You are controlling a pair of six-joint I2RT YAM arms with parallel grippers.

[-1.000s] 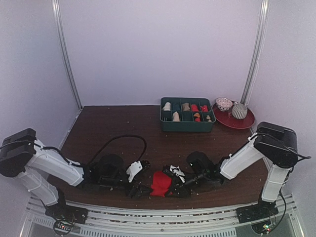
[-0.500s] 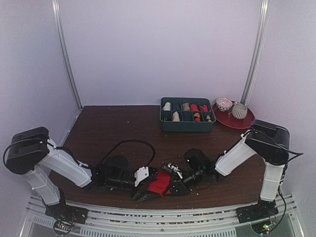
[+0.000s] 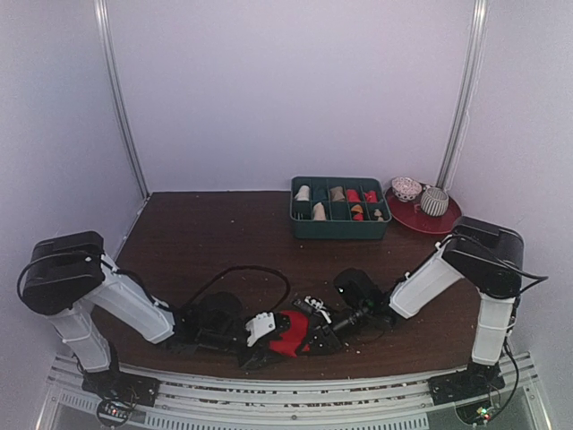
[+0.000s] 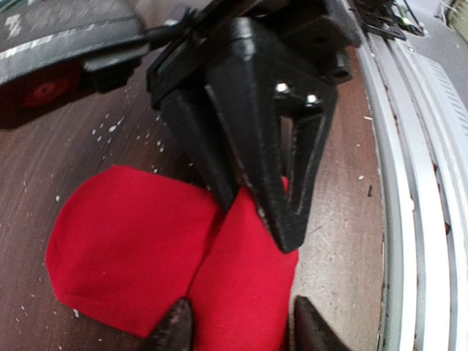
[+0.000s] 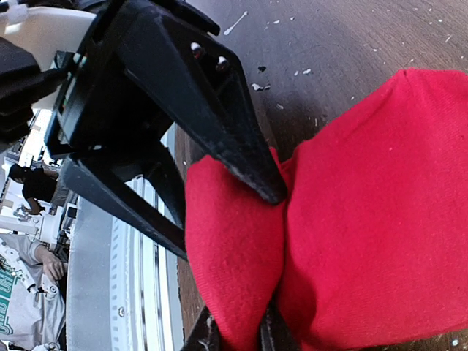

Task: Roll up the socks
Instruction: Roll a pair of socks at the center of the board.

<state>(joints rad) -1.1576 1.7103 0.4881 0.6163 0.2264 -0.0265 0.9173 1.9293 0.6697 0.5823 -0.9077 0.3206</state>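
Worktop (image 3: 206, 233): dark brown wood, flecked with pale specks, white walls all round.
Red sock (image 3: 288, 333): down at the near edge, between the two arms, bunched into a raised fold.
Right gripper (image 5: 238, 338): jaws pinched together on that fold, fabric bulging either side.
Left gripper (image 4: 241, 329): jaws astride the same fold from the opposite side, tips at the cloth. Whether they bite, can't tell.
Green tray (image 3: 340, 230): far back, compartments holding small rolled bundles.
Red plate (image 3: 448, 222): just right of the tray, two round items on it.
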